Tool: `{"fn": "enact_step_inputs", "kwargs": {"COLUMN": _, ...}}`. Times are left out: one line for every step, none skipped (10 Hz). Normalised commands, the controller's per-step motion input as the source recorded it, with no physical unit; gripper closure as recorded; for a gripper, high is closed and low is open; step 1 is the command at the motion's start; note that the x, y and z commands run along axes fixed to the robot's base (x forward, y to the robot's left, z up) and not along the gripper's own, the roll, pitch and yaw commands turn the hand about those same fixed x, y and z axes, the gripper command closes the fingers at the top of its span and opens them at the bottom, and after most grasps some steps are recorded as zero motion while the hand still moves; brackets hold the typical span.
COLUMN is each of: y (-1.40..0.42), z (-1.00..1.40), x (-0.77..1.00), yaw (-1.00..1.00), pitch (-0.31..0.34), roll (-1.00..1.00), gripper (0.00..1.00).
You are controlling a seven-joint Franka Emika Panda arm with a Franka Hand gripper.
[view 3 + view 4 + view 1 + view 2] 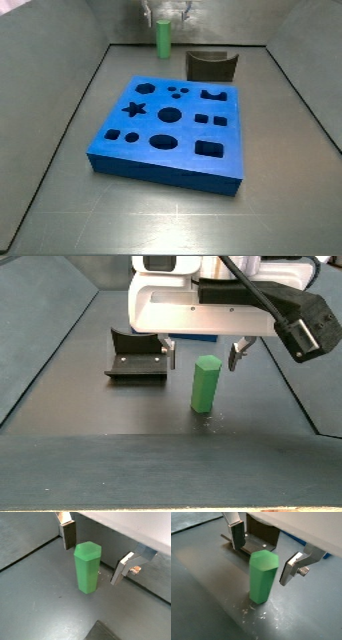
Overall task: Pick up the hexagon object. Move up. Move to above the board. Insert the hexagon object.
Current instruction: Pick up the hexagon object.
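Hexagon object [87, 567] is stood upright on the tray floor [40, 607], long axis vertical, directly between the 2 spread fingers [67, 534] of the pincer [201, 356], untouched; a straight descent is indicated.

- Even, soft overhead light; faint shadows under the gripper [201, 352].
- All views coarse and slightly soft.
- Mild sheen on grey floor [80, 215].

Bright green hexagonal peg [263, 577]; bright blue square foam board [171, 128] with dark cut-outs; silver-fingered claw [95, 549] with dark pads; dark L-shaped fixture [135, 354]; grey tray floor [80, 215].
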Motion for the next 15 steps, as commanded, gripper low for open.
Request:
{"fn": "enact_step_inputs", "kwargs": {"y": 0.55, "z": -0.96, "x": 0.47, "yaw": 0.0, "pitch": 0.071, "roll": -0.17, "gripper": 0.0}}
{"fn": "enact_step_inputs", "kwargs": {"y": 0.23, "z": -1.0, "x": 0.14, "yaw": 0.0, "pitch": 0.069, "roll": 0.12, "gripper": 0.0}}
{"fn": "enact_step_inputs", "kwargs": {"y": -0.03, "z": -0.76, "x": 0.0, "yaw": 0.01, "pitch": 0.0, "roll": 0.44, "gripper": 0.0}}
{"fn": "enact_step_inputs", "kwargs": {"y": -0.16, "z": -0.33, "x": -0.03, "yaw": 0.0, "pitch": 0.0, "roll": 0.22, "gripper": 0.0}}
{"fn": "enact_step_inputs", "kwargs": {"y": -0.38, "z": -0.42, "x": -0.15, "yaw": 0.0, "pitch": -0.069, "roll": 0.33, "gripper": 0.0}}
{"fn": "enact_step_inputs", "kwargs": {"y": -0.22, "z": -0.13, "x": -0.12, "yaw": 0.0, "pitch": -0.071, "roll": 0.09, "gripper": 0.0}}
{"fn": "enact_step_inputs", "kwargs": {"y": -0.06, "z": 0.0, "x": 0.0, "yaw": 0.0, "pitch": 0.0, "roll": 0.01, "gripper": 0.0}}
{"fn": "enact_step_inputs", "kwargs": {"y": -0.01, "z": -0.02, "x": 0.0, "yaw": 0.0, "pitch": -0.031, "roll": 0.03, "gripper": 0.0}}
{"fn": "enact_step_inputs", "kwargs": {"y": -0.11, "z": -1.0, "x": -0.14, "yaw": 0.0, "pitch": -0.011, "roll": 0.29, "gripper": 0.0}}
{"fn": "enact_step_inputs", "kwargs": {"y": -0.1, "z": -1.0, "x": -0.2, "yaw": 0.0, "pitch": 0.0, "roll": 0.13, "gripper": 0.0}}
{"fn": "enact_step_inputs", "kwargs": {"y": 0.0, "z": -0.35, "x": 0.0, "yaw": 0.0, "pitch": -0.011, "roll": 0.0, "gripper": 0.0}}
{"fn": "enact_step_inputs", "kwargs": {"y": 0.0, "z": -0.05, "x": 0.0, "yaw": 0.0, "pitch": 0.0, "roll": 0.0, "gripper": 0.0}}
{"fn": "enact_step_inputs", "kwargs": {"y": 0.0, "z": -1.0, "x": -0.1, "yaw": 0.0, "pitch": 0.0, "roll": 0.0, "gripper": 0.0}}
{"fn": "enact_step_inputs", "kwargs": {"y": 0.0, "z": -0.31, "x": 0.0, "yaw": 0.0, "pitch": 0.0, "roll": 0.0, "gripper": 0.0}}
{"fn": "enact_step_inputs", "kwargs": {"y": 0.0, "z": -0.28, "x": -0.01, "yaw": 0.01, "pitch": 0.0, "roll": 0.0, "gripper": 0.0}}
